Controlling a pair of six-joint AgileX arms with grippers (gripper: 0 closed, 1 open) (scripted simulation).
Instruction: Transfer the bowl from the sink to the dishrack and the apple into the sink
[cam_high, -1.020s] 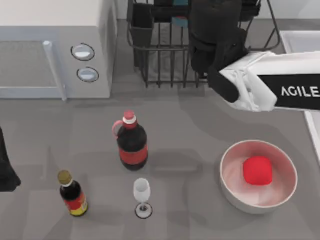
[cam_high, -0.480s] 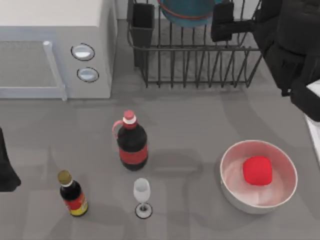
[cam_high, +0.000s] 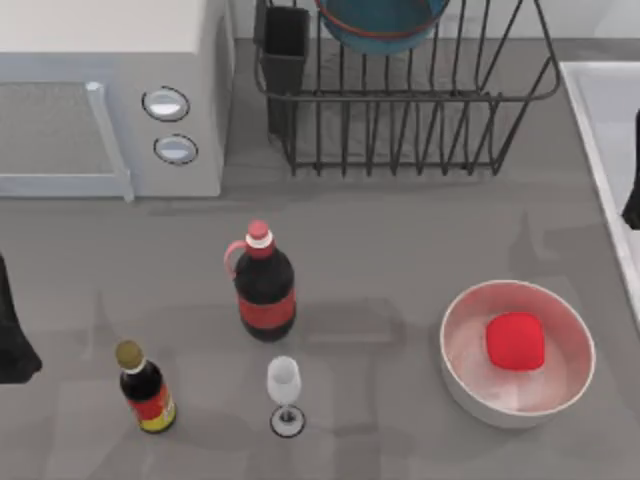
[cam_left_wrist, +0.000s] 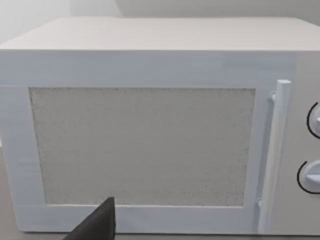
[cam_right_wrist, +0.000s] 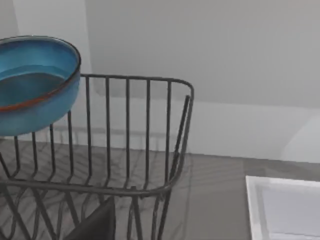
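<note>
Now bowl in dishrack — apple unmoved

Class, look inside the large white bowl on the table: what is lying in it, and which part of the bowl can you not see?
A red apple lies inside the white bowl, near its centre. The pale inside shows around it; the patch of floor beneath the apple is covered.
</note>
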